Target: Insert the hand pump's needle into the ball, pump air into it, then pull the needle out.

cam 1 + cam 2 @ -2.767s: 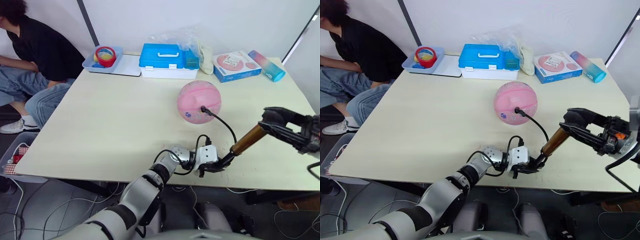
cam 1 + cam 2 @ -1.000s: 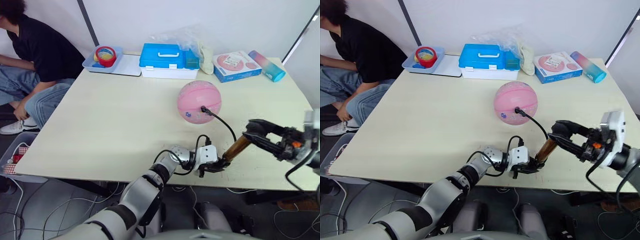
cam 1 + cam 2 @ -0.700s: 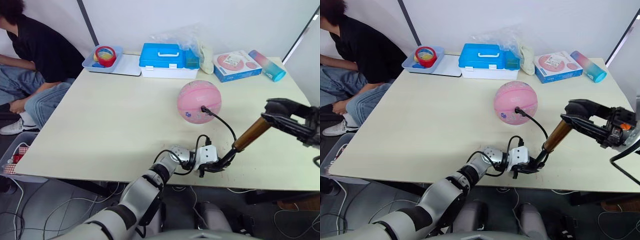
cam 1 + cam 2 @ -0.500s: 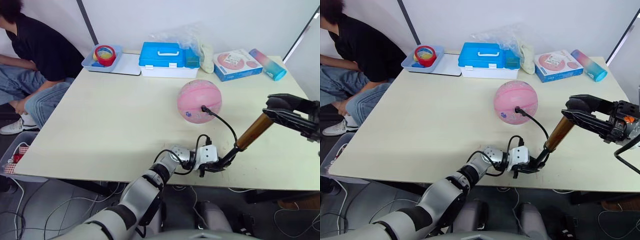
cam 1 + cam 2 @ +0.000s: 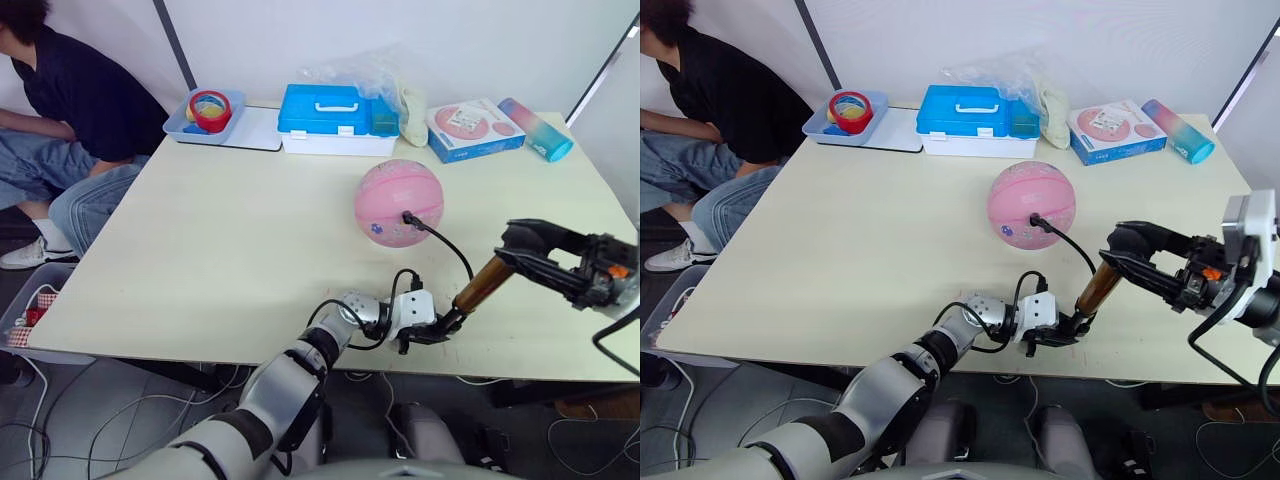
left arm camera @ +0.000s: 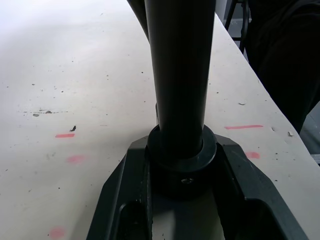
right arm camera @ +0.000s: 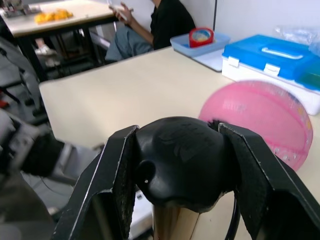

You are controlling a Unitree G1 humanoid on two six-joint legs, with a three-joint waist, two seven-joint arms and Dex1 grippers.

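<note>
Firmly gripped: hand pump [image 5: 477,287] base in left pincer [image 5: 428,330], handle in right pincer [image 5: 1127,247].

One ball [image 5: 398,203], one hand pump [image 5: 478,286], two boxes, one person.

Looks like a lab or test room, not a home: plain white walls, bare pale counter [image 5: 230,230] w/ small red tape marks on it, loose cables [image 5: 60,440] across the floor under it. Props lined up along the far edge: blue case [image 5: 335,120], tray [image 5: 210,125] w/ tape rolls, boxed toy [image 5: 472,130]. Person [image 5: 70,100] sits beside, another counter [image 7: 55,10] behind them.
</note>
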